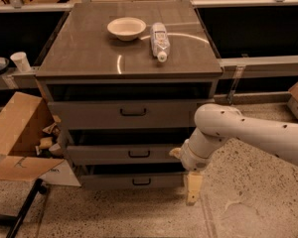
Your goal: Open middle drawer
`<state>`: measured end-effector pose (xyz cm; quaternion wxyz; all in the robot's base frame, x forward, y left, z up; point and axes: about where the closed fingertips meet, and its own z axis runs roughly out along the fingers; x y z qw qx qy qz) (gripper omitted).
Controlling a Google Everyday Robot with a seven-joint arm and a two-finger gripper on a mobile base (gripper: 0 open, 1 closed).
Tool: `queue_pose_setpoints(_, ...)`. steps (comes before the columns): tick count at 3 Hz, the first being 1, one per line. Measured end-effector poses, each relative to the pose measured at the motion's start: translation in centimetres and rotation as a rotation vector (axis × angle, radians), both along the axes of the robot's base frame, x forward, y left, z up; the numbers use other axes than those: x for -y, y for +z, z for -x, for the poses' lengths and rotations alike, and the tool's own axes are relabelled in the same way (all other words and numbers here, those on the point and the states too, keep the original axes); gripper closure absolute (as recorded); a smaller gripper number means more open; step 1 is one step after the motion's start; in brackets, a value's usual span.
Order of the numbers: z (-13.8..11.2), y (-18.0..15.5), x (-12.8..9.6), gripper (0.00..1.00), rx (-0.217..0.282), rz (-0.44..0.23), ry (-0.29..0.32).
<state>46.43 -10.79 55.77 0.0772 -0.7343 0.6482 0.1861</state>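
The middle drawer (104, 154) is the second of three in a grey-brown cabinet. Its flat front carries a small dark pull handle (139, 153) at the centre, and it stands out a little from the cabinet. My gripper (192, 188) hangs pointing down at the end of the white arm (248, 133), just right of the cabinet's lower right corner. It is level with the lowest drawer (134, 181), below and right of the middle drawer's handle and apart from it. The gripper holds nothing that I can see.
The top drawer (133, 112) has a taller front. A white bowl (126, 28) and a lying plastic bottle (159, 39) rest on the cabinet top (89, 53). An open cardboard box (20, 138) stands on the floor left of the cabinet. A paper cup (21, 61) stands at far left.
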Motion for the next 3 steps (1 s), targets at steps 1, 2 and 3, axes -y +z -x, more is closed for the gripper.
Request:
queue_pose_setpoints(1,-1.5,-1.2,0.3,0.00,0.025,0.053,-0.003)
queue_pose_setpoints(2,-5.4,-3.2,2.1,0.00,0.090,0.108,-0.001)
queue_pose_setpoints(3,-10.6,-6.1,3.9,0.00,0.134,0.136,0.022)
